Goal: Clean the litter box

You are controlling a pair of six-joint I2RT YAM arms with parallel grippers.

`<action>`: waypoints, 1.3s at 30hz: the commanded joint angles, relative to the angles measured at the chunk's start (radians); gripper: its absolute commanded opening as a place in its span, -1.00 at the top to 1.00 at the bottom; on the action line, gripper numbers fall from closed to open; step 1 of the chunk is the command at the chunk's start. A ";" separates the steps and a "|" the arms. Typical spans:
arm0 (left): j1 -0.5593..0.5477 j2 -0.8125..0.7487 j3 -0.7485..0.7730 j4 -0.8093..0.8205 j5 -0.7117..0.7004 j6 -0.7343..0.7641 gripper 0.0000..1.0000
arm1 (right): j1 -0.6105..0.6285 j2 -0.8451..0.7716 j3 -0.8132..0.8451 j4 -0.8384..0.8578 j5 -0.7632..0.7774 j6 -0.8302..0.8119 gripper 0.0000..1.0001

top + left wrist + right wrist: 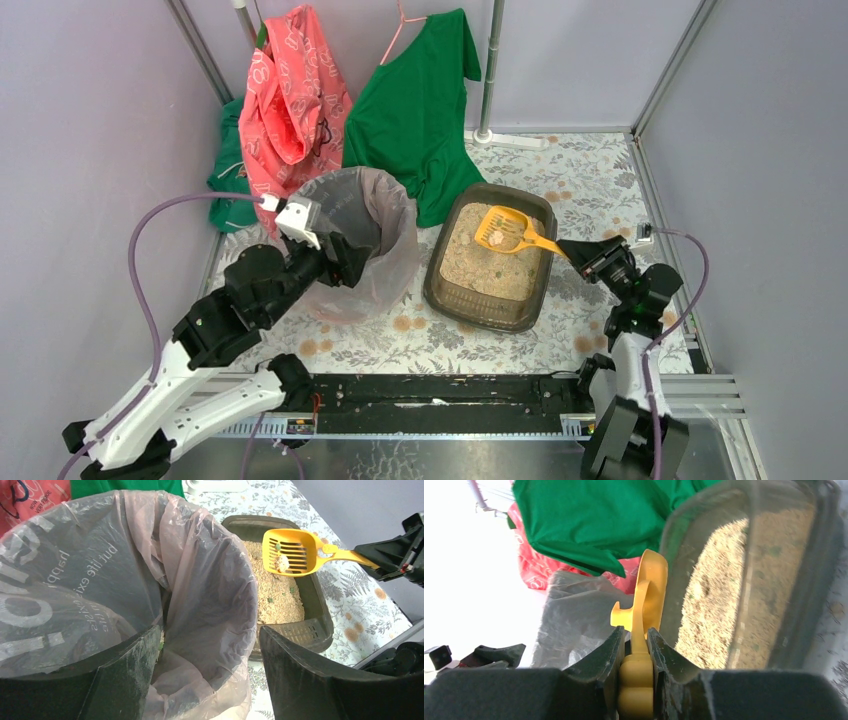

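Litter box (482, 312): dark shallow tray of beige litter, on the floral counter (590, 190), centre-right, with its long axis running near to far.

Right pincer (575, 252): just beside the box's right rim, toward the far end, clamped together on the handle of a yellow slotted scoop (505, 230).

Scoop head: held above the litter over the far half of the box, carrying one whitish clump (283, 563).

Left pincer (205, 645): left of the box, with the jaws standing wide apart. The bagged rim of the round bin (360, 215) passes between the fingers (310, 680). Whether they touch the rim cannot be told.

Bin: just left of the box, between it and the left pincer. Its clear liner hangs close beside the box's left wall.

Far left: green shirt (415, 110) and pink garment (290, 100) hanging. The shirt's hem reaches down beside the box's far left corner.
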 commanded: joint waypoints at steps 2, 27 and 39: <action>-0.005 -0.037 -0.009 0.025 -0.038 0.002 -0.58 | 0.014 -0.077 0.094 -0.095 -0.031 0.051 1.00; -0.006 -0.108 -0.050 0.001 -0.045 -0.006 -0.58 | 0.106 -0.108 0.527 -0.412 0.048 0.152 1.00; -0.006 -0.125 -0.064 0.004 -0.046 -0.011 -0.58 | 0.330 0.007 0.712 -0.483 0.192 0.084 1.00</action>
